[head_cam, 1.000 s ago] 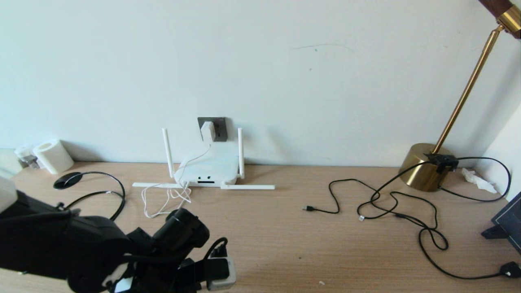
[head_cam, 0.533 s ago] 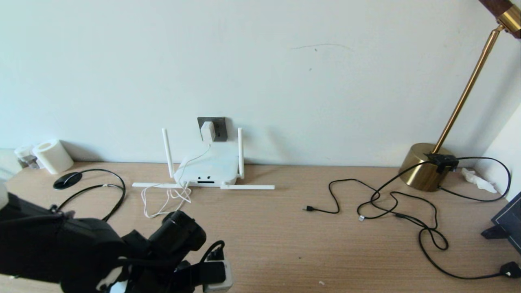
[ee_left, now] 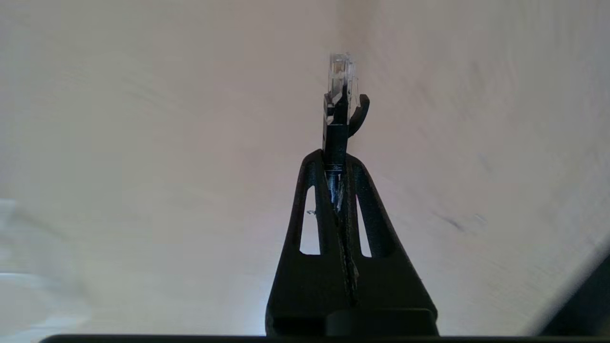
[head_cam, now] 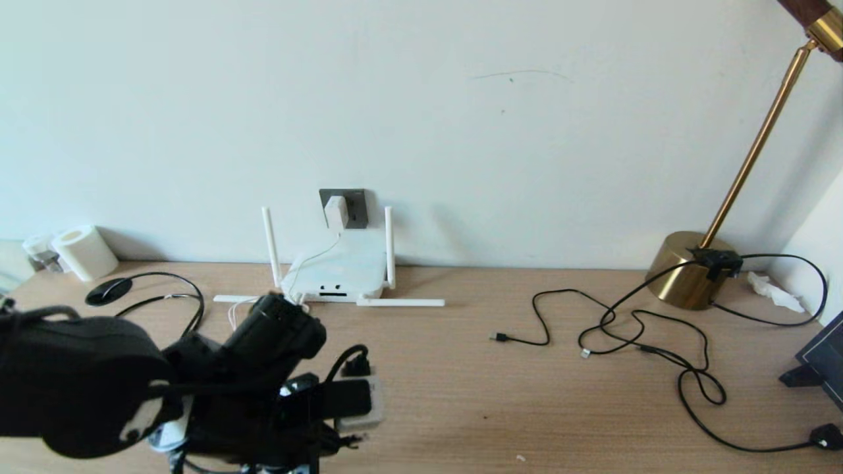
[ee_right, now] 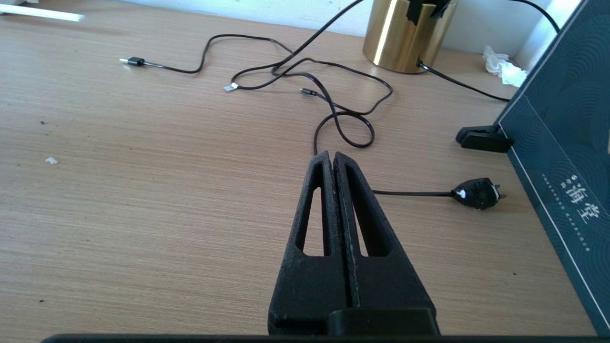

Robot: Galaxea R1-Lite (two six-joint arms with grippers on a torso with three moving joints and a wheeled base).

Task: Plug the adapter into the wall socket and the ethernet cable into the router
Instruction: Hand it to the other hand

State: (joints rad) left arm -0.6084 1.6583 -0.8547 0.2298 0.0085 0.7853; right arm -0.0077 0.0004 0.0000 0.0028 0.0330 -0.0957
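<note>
in the head view the left arm (head_cam: 132,388) hides its own gripper, part of the white cord (head_cam: 247,309) before the router (head_cam: 336,273), and most of a pale block (head_cam: 369,411) beside it; what that block is cannot be told. the lamp (head_cam: 757,151) is cut off at the top edge, the dark box (head_cam: 823,359) at the right edge. in the left wrist view the background behind the ethernet cable (ee_left: 339,109) plug is blurred.
</note>
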